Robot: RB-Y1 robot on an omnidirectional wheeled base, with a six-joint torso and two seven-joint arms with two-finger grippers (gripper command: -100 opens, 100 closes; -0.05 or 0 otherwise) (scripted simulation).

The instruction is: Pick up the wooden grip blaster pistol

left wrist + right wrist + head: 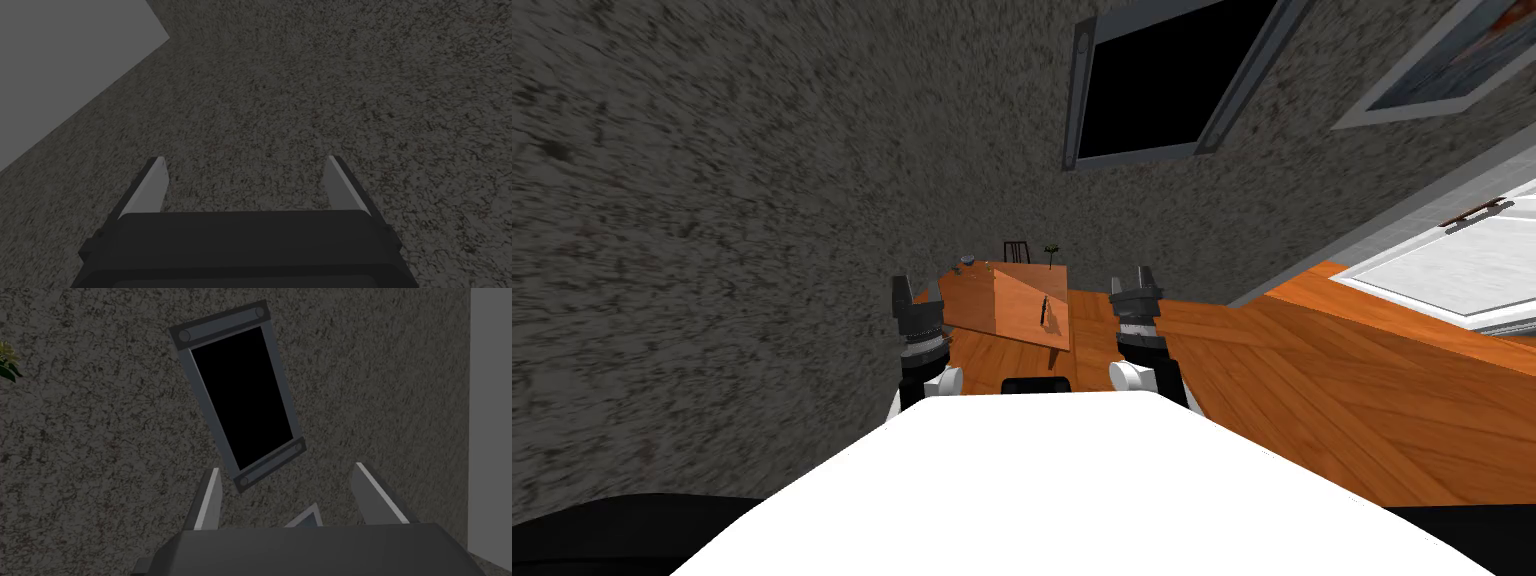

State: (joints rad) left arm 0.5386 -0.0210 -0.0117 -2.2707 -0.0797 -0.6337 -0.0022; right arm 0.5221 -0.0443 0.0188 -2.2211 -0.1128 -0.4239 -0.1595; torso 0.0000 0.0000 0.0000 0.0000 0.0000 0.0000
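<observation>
Gaping, empty: left fingers [150, 189], right fingers [210, 500].

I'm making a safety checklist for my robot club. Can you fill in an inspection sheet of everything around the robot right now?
Surface: a wooden table stands ahead, between the two arms.
Job's things: a small dark thing, likely the pistol, is on the table; its grip is too small to make out.
Clutter: a bowl and a little plant are near the table's far end, with a chair behind.
Grippers: the left gripper and right gripper are held up on either side of the table, jaws open and empty.
Cables: nothing seen.
Surroundings: speckled grey wall, wooden floor, window showing black, picture frame, white panel with a handle.
</observation>
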